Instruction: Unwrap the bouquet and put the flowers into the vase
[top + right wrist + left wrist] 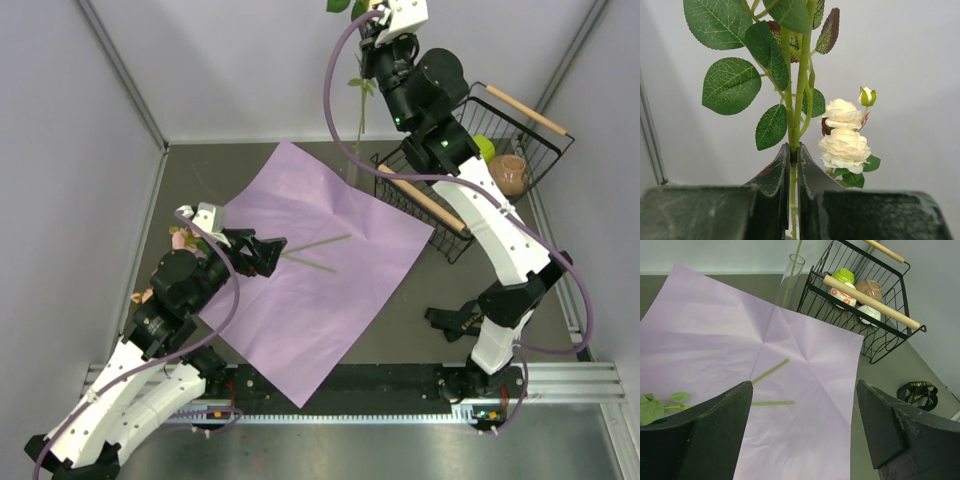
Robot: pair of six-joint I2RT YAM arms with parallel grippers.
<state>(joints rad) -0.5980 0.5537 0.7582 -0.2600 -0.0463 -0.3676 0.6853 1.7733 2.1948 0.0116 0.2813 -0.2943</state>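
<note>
Flowers (181, 238) lay at the left of the purple paper (300, 320), their stems (318, 243) across it, likely waiting their turn, while the right arm (430, 85), held high, hung one leafy stem (360, 105) at the far side. Pale walls (60, 150) boxed in the grey desk (200, 180). From the left wrist, the left fingers (715, 430) stood released over the paper; beyond it the glass vase (791, 277), beside a wire basket (866, 301), seemed to await that stem. From the right wrist, the right fingers (775, 180) were clenched on it beside a cream rose (844, 145).
</note>
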